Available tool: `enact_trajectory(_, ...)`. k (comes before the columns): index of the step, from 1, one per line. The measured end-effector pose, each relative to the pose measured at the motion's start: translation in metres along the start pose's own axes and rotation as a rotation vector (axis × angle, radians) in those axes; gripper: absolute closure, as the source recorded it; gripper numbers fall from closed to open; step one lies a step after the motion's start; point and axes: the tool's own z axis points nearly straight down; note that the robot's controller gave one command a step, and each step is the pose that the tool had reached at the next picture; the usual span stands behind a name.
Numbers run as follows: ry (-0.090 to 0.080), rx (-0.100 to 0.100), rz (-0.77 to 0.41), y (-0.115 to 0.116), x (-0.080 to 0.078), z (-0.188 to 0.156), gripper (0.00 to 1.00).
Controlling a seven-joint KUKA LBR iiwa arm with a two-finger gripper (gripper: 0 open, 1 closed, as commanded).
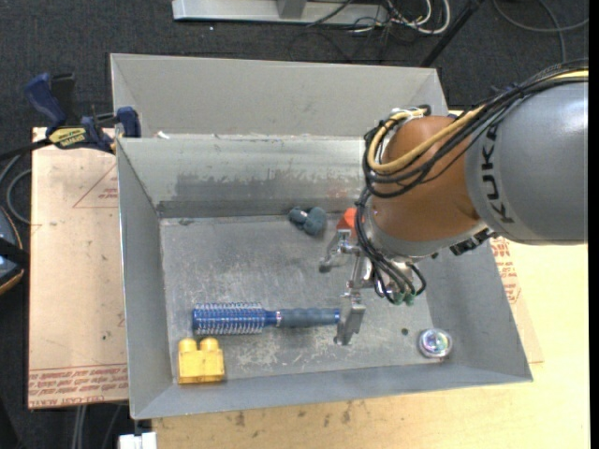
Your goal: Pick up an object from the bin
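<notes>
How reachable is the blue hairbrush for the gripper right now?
Probably yes: the gripper hangs at the handle end of the blue hairbrush, which lies flat on the bin floor with nothing on top of it.

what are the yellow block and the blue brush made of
Yellow block: likely hard moulded plastic, smooth and even in colour, with two studs on top. Blue brush: probably plastic too, with fine bristles on the head and a darker, duller handle; a rubbery grip is possible.
</notes>
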Motion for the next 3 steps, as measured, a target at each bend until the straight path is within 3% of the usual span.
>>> enact_trajectory(1,-0.015,-0.001,-0.098,-0.004,0.003,0.091,0.00)
enact_trajectory(2,-0.016,-0.001,-0.098,-0.004,0.002,0.088,1.00)
enact_trajectory(3,-0.010,0.001,-0.176,0.014,-0.005,-0.076,1.00)
